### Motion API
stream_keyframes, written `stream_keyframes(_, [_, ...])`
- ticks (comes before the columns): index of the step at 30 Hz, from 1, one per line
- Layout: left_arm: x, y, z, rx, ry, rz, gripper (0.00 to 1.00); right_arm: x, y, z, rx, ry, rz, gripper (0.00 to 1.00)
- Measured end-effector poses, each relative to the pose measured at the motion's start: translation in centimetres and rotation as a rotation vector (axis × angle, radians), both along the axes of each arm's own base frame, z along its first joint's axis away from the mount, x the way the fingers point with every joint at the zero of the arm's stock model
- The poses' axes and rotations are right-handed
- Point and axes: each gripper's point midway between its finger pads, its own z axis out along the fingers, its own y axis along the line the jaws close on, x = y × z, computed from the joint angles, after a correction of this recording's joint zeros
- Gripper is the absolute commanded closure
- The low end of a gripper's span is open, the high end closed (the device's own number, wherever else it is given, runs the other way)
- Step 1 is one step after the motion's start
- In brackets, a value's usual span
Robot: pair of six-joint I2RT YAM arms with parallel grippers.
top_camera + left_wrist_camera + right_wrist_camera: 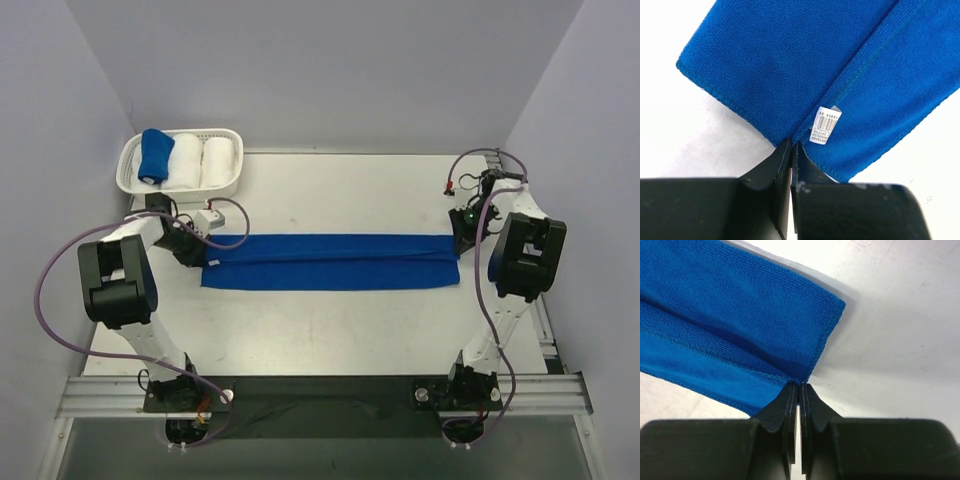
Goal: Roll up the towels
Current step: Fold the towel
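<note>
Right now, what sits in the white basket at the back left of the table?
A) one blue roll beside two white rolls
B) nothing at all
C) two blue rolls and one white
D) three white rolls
A: the white basket holds one blue rolled towel at its left end, with two white towel rolls beside it.

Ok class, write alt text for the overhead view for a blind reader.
A long folded blue towel lies across a white table, left claw and right claw pinching its ends. A basket behind holds one blue roll, two white rolls.
</note>
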Motion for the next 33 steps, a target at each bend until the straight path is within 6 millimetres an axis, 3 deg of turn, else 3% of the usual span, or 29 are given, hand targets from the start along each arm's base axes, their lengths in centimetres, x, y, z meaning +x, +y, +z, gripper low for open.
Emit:
stream_keyframes(4, [0.7, 0.1, 1.1, -0.003, -0.010, 0.008, 1.00, 0.2, 0.0, 0.3, 0.001, -0.011, 0.000, 1.00])
stream_keyframes(8, [2.1, 0.1, 3.6, -0.007, -0.063, 0.008, 1.00, 0.3, 0.1, 1.7, -0.001, -0.042, 0.002, 1.00])
stream_keyframes(12, [1.9, 0.0, 6.5, -0.003, -0.095, 0.000, 1.00, 0.3, 0.0, 4.5, -0.017, -0.104, 0.013, 1.00])
stream_keyframes(15, [1.3, -0.1, 7.3, -0.003, -0.077, -0.012, 1.00, -0.1, -0.2, 5.7, -0.025, -0.126, 0.027, 1.00])
stream_keyframes(19, [-0.5, 0.0, 6.6, -0.015, 0.002, -0.013, 1.00, -1.4, -0.7, 5.0, -0.018, -0.078, 0.027, 1.00])
stream_keyframes(24, [-1.7, 0.4, 4.4, -0.033, 0.105, 0.019, 1.00, -3.7, -0.7, 2.4, 0.013, 0.040, 0.021, 1.00])
stream_keyframes(33, [-2.4, 0.2, 0.3, -0.028, 0.238, 0.070, 1.00, -4.4, -0.3, -0.9, 0.036, 0.134, 0.022, 1.00])
